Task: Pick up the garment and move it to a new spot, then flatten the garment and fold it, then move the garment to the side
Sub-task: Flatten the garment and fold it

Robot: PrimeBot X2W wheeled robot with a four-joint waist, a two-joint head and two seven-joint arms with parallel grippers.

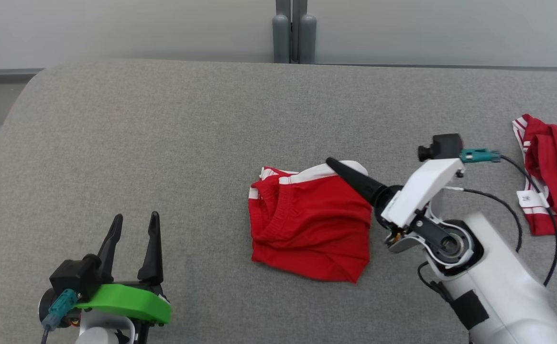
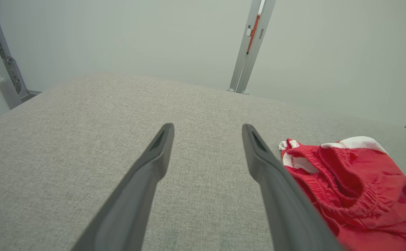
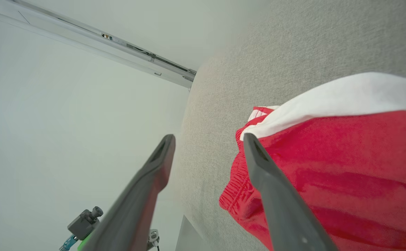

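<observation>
Garment: red shorts of thin knit cloth with white trim bands [image 1: 307,224], lying near the middle of the grey fabric-covered worktop [image 1: 163,143], a little to the robot's right. It is a roughly square heap, not flat. The elastic waistband is rucked up on its left side, a white-banded corner [image 1: 350,168] is raised at the far right, and loose folds run along the near edge.

Right gripper [image 3: 208,139]: at that far-right corner, arm reaching in from the right, long dark fingers low over the cloth's edge. Jaws wide apart. The wrist view puts one finger over red cloth and the other off it, with bare worktop between and nothing pinched. Judgement: the shorts sit free at this spot, and the wide jaws keep the cloth from dragging when the arm backs off.

Left gripper [image 1: 136,220]: near left of the worktop, well apart from the shorts, fingers pointing away from the robot, jaws wide and empty. Likely kept clear, ready to take the waistband side for flattening.

Second red garment with white stripes and a white label [image 1: 555,177]: at the right edge, well apart from the shorts. Probably not the working piece.

Stage, as I read it: placing is about done; flattening and folding are not yet done. Risk: a finger snagging the raised corner.
</observation>
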